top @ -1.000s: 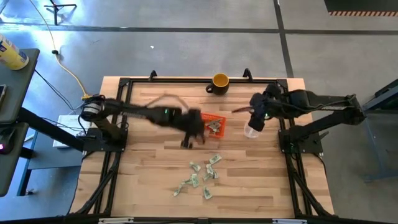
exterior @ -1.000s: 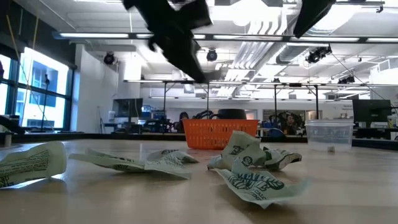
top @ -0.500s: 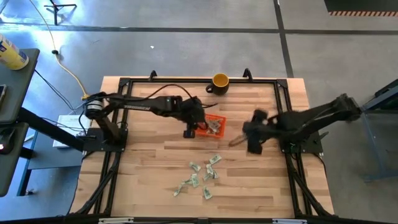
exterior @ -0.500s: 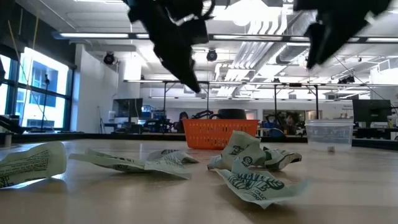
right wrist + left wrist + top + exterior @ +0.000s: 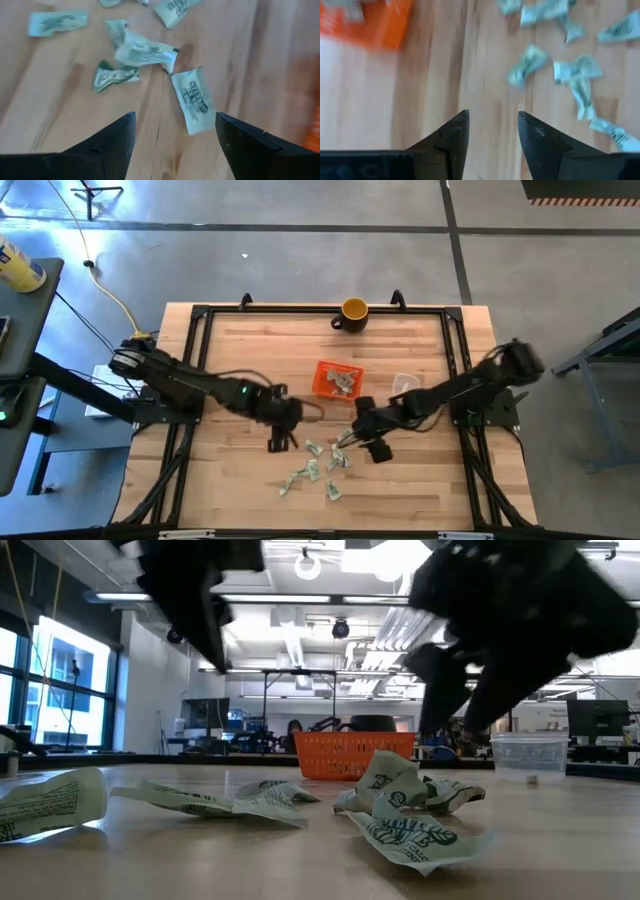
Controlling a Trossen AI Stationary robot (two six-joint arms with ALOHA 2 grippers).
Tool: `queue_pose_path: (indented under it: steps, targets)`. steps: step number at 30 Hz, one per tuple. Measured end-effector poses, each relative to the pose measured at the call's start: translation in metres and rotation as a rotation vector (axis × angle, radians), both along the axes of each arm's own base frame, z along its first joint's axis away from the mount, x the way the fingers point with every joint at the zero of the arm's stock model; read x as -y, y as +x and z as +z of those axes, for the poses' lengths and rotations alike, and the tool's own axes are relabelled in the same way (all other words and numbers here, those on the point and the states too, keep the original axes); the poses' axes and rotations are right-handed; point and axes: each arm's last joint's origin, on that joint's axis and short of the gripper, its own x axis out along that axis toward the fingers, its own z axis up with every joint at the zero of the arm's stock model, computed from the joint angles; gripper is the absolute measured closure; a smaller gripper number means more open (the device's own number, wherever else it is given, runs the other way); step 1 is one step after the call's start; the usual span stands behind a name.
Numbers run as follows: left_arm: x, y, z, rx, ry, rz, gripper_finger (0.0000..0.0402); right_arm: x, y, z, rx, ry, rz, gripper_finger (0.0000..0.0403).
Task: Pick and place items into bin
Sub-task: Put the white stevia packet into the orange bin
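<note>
My right end effector (image 5: pixel 345 442) hangs over the table (image 5: pixel 420 480), fingers apart and empty, right at the near edge of the scattered wrappers (image 5: pixel 318 465). In my right wrist view one flat wrapper (image 5: pixel 191 100) lies just ahead of the gap between my fingers, its long axis running roughly away from me, so I judge a short drop forward would straddle it across its narrow width. My left end effector (image 5: pixel 277 442) hangs over bare wood just beside the scatter on the other side, fingers also apart and holding nothing; the right one looks nearer to a piece.

The orange basket (image 5: pixel 336 379) sits beyond the scatter toward the far side of the table, close to my right arm, with a few pale pieces already inside (I cannot count them).

Counting on the table: about seven or eight loose wrappers, one basket, one yellow mug (image 5: pixel 353 311) at the far edge, one clear plastic cup (image 5: pixel 404 385) beside the basket.
</note>
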Motion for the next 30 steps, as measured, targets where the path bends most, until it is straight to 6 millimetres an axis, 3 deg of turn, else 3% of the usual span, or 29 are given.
queue_pose_path:
  steps: [6,10,12,15,20,23,30]
  targets:
    - [0.024,-0.026,-0.025,-0.03,-0.035,0.074,0.0208,-0.001,0.034,-0.028,-0.076,-0.038,-0.046,0.0139]
    - [0.037,-0.035,-0.032,-0.018,-0.052,0.093,0.0208,0.001,0.041,-0.047,-0.158,-0.054,-0.061,0.0144]
    - [0.042,-0.039,-0.034,-0.023,-0.045,0.103,0.0208,0.002,0.043,-0.052,-0.19,-0.058,-0.078,0.0162]
    - [0.048,-0.041,-0.033,-0.002,-0.041,0.117,0.0208,0.005,0.045,-0.05,-0.199,-0.042,-0.089,0.0227]
    - [0.049,-0.042,-0.033,0.023,-0.016,0.139,0.0208,0.009,0.045,-0.038,-0.22,-0.091,-0.129,0.038]
    - [0.048,-0.04,-0.032,0.044,0.034,0.12,0.0208,0.012,0.042,-0.02,-0.256,-0.12,-0.189,0.0381]
    - [0.034,-0.024,-0.051,0.213,0.011,-0.008,0.0208,0.032,0.029,0.066,-0.06,-0.153,-0.291,0.0394]
